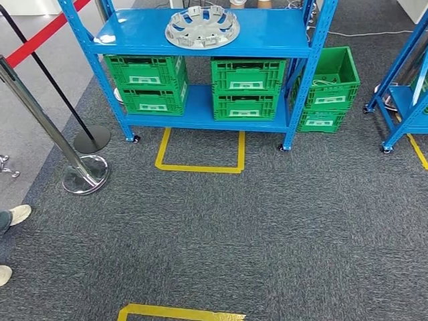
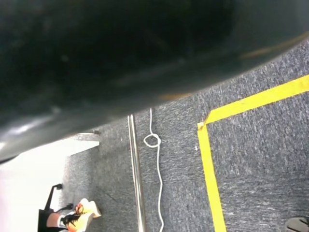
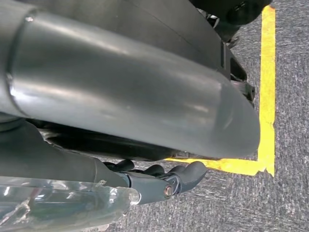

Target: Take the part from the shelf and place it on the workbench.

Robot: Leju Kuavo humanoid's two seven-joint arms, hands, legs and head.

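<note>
Part (image 1: 202,27), a round spoked silver disc, lies on the glossy blue shelf (image 1: 272,33).

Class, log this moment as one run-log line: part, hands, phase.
part: hubcap on shelf top | right hand: holds nothing | phase: facing shelf, not yet reaching

Grey carpet (image 2: 255,159), yellow tape corner (image 2: 207,145), metal rail (image 2: 135,174) beside looped white cord (image 2: 157,169).
</note>
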